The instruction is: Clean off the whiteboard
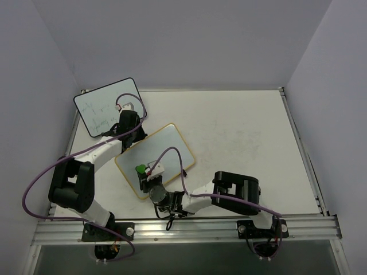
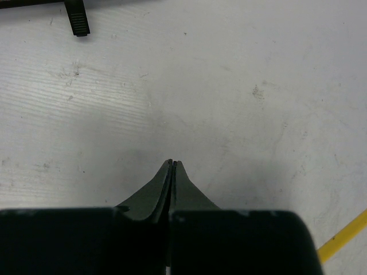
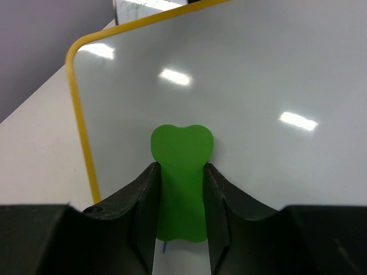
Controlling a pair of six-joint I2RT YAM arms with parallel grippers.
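Observation:
The whiteboard, yellow-framed with rounded corners, lies flat and slanted on the table just left of centre. In the right wrist view the whiteboard fills most of the picture, with a short blue mark just below the eraser. My right gripper is shut on a green eraser, which rests on the board near its near left corner. My left gripper is shut and empty, over bare table beside the board's far left edge.
A black-framed whiteboard with faint writing lies at the far left of the table, and its black clip foot shows above my left gripper. White walls enclose the table. A metal rail runs along the near edge.

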